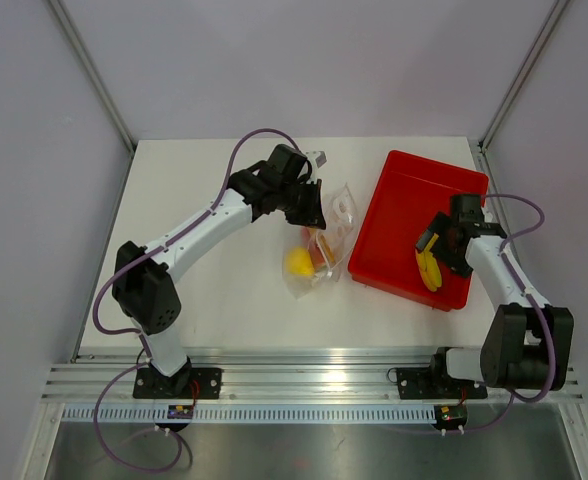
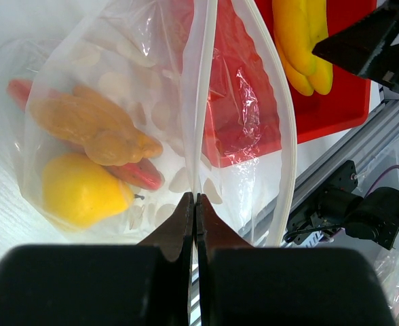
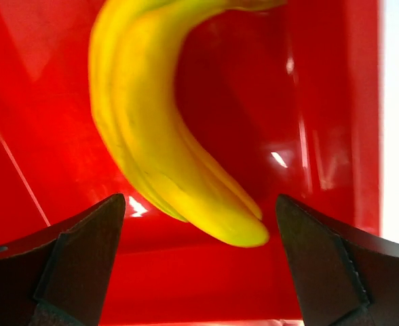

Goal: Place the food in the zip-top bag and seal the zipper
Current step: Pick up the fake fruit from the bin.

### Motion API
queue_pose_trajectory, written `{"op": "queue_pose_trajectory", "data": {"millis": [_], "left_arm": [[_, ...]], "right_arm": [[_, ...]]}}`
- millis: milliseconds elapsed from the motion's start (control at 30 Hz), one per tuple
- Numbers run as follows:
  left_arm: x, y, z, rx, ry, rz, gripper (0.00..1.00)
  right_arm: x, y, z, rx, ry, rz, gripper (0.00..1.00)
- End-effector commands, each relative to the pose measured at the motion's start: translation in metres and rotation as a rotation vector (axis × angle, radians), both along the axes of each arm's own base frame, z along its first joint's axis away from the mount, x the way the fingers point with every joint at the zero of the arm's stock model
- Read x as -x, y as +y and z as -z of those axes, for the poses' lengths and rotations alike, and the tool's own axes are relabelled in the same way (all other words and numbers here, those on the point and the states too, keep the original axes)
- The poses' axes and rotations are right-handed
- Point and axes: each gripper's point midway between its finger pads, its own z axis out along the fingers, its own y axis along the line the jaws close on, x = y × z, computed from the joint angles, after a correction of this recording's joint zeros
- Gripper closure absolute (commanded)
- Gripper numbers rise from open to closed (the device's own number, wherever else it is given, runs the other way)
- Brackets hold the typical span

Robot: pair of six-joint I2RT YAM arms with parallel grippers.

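White table (image 1: 234, 295) with zip-top bag (image 1: 329, 235), banana (image 1: 429, 268) in red tray (image 1: 404, 200)

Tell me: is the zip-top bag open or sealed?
Open. In the left wrist view the two sides of the zipper on the zip-top bag stand wide apart; the left hand pinches one side.

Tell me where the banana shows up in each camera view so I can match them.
Top external: banana at centre right, in the red tray's near end.
Left wrist: banana in the upper right corner, beyond the zip-top bag.
Right wrist: banana across the middle of the frame.
Shared landmark: the red tray beneath it.
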Motion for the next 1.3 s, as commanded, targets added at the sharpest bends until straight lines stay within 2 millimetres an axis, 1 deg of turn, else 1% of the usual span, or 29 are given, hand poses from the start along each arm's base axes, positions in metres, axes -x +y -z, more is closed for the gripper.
{"op": "queue_pose_trajectory", "data": {"millis": [0,167,267,300,433,467,500,567,600,667,700,767,800,833,867,900,933,967,1000,1067,1100,1133,1167,1233,1267], "left_arm": [[-0.001,-0.008,-0.015,0.047,-0.029,0.018,1.00],[-0.002,-0.009,-0.017,0.044,-0.033,0.013,1.00],[-0.002,-0.011,-0.019,0.046,-0.033,0.014,1.00],[-0.001,-0.012,-0.019,0.044,-0.030,0.015,1.00],[0.001,-0.013,-0.019,0.042,-0.030,0.020,1.00],[0.002,-0.014,-0.019,0.041,-0.029,0.022,1.00],[0.003,-0.013,-0.019,0.040,-0.031,0.024,1.00],[0.002,-0.012,-0.019,0.034,-0.034,0.024,1.00],[0.002,-0.012,-0.019,0.034,-0.034,0.024,1.00],[0.002,-0.012,-0.019,0.032,-0.035,0.026,1.00],[0.003,-0.012,-0.019,0.035,-0.034,0.028,1.00],[0.002,-0.013,-0.020,0.039,-0.035,0.027,1.00],[0.002,-0.013,-0.020,0.040,-0.033,0.025,1.00],[0.003,-0.014,-0.020,0.044,-0.032,0.026,1.00],[0.003,-0.014,-0.022,0.050,-0.035,0.025,1.00],[0.003,-0.014,-0.022,0.050,-0.035,0.025,1.00],[0.003,-0.014,-0.022,0.050,-0.036,0.026,1.00],[0.003,-0.014,-0.021,0.048,-0.036,0.025,1.00],[0.003,-0.014,-0.021,0.048,-0.036,0.025,1.00],[0.003,-0.014,-0.021,0.049,-0.037,0.025,1.00],[0.003,-0.014,-0.021,0.049,-0.035,0.026,1.00],[0.004,-0.014,-0.021,0.050,-0.035,0.025,1.00],[0.003,-0.014,-0.021,0.051,-0.036,0.025,1.00],[0.004,-0.014,-0.020,0.051,-0.034,0.024,1.00],[0.004,-0.014,-0.020,0.054,-0.036,0.025,1.00]], "right_arm": [[-0.039,0.013,-0.015,-0.058,-0.131,-0.062,0.01],[-0.051,0.011,-0.015,-0.043,-0.136,-0.071,0.04],[-0.064,0.003,-0.017,-0.013,-0.135,-0.051,0.05],[-0.071,0.001,-0.016,-0.010,-0.130,-0.046,0.05],[-0.086,-0.003,-0.005,0.004,-0.085,-0.036,0.13],[-0.088,-0.005,-0.002,0.012,-0.075,-0.029,0.21],[-0.091,-0.006,0.003,0.012,-0.057,-0.026,0.24],[-0.094,-0.004,0.005,0.008,-0.050,-0.037,0.32],[-0.097,-0.004,0.005,0.005,-0.050,-0.042,0.40],[-0.097,-0.002,0.001,-0.001,-0.058,-0.047,0.50],[-0.097,-0.001,-0.007,-0.003,-0.079,-0.054,0.63],[-0.094,0.001,-0.015,-0.006,-0.095,-0.068,0.75],[-0.092,0.001,-0.026,-0.003,-0.115,-0.069,0.82],[-0.090,0.001,-0.032,-0.002,-0.125,-0.076,0.94],[-0.088,0.002,-0.038,-0.004,-0.134,-0.082,0.98],[-0.083,0.004,-0.049,-0.006,-0.160,-0.087,1.00],[-0.082,0.004,-0.057,-0.005,-0.178,-0.095,1.00],[-0.079,0.009,-0.064,-0.022,-0.197,-0.112,1.00],[-0.075,0.012,-0.081,-0.028,-0.248,-0.124,1.00],[-0.070,0.019,-0.098,-0.056,-0.299,-0.152,1.00],[-0.065,0.025,-0.115,-0.073,-0.352,-0.166,1.00],[-0.062,0.028,-0.125,-0.082,-0.382,-0.180,1.00],[-0.055,0.035,-0.143,-0.103,-0.440,-0.208,1.00],[-0.051,0.043,-0.162,-0.114,-0.508,-0.235,1.00],[-0.044,0.047,-0.176,-0.118,-0.560,-0.252,1.00]]}}
